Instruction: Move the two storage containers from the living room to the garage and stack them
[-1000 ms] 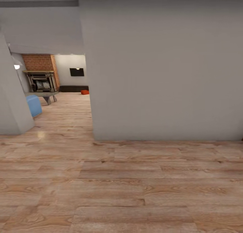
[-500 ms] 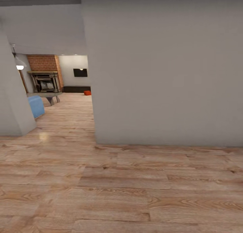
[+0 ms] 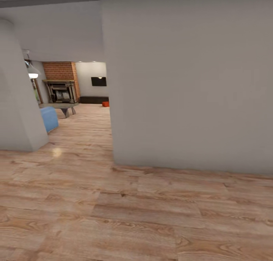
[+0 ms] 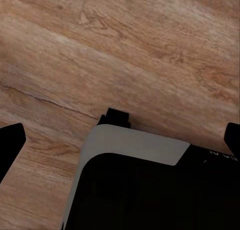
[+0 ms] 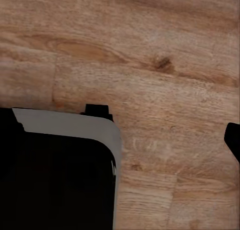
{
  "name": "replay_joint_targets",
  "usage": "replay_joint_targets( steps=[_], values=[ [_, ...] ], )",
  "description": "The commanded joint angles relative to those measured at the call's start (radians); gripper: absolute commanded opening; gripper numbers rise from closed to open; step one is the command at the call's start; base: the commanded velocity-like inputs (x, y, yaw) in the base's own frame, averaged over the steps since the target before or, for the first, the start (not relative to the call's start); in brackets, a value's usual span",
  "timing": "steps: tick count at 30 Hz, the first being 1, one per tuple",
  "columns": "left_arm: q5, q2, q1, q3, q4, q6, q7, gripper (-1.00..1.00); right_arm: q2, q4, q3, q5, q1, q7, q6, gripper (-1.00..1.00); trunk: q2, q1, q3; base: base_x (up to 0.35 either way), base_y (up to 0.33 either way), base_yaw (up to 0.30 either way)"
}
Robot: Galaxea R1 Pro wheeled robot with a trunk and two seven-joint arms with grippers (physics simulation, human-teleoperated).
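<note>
Across the right two thirds of the head view stands a plain grey wall, its corner meeting the plank floor just left of centre. Left of that corner a passage opens onto the living room, far off at centre left of the frame. One container shows there, a small orange-red block on the planks, just in front of the low dark cabinet and hard against the wall's edge in the picture (part of it may be hidden behind that edge). Above the cabinet hangs the TV. Left of it is the fireplace with brick above, and before that a grey bench. A blue seat sits nearer, half hidden by a second grey wall at the left edge; a lit lamp peeks out above it.

The left wrist view looks down on planks and the robot's base, black with a pale grey rim. The left gripper is spread wide and holds nothing: its dark fingertips sit at opposite edges of the picture. In the right wrist view the right gripper also looks spread and empty — one fingertip shows at the far edge, the other lost against the dark base.
</note>
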Motion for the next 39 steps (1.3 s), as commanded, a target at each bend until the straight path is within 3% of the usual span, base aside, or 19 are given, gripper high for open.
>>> replay_joint_targets(
  steps=[1, 35, 39],
  values=[
    [0.008, 0.000, -0.001, -0.008, 0.001, -0.002, 0.002, 1.00, 0.000, 0.002, 0.009, -0.007, -0.001, -0.001, -0.004, 1.00, -0.001, 0.001, -0.001, 0.323, 0.000, 0.269],
    [0.008, 0.000, -0.001, -0.008, 0.001, -0.002, 0.002, 1.00, 0.000, 0.002, 0.011, -0.004, -0.001, 0.013, -0.003, 1.00, -0.001, 0.001, -0.001, 0.323, 0.000, 0.279],
    [0.008, 0.000, -0.001, -0.008, 0.001, -0.002, 0.002, 1.00, 0.000, 0.002, 0.010, 0.031, -0.001, 0.013, -0.003, 1.00, -0.001, 0.001, -0.001, 0.323, 0.000, 0.299]
  ],
)
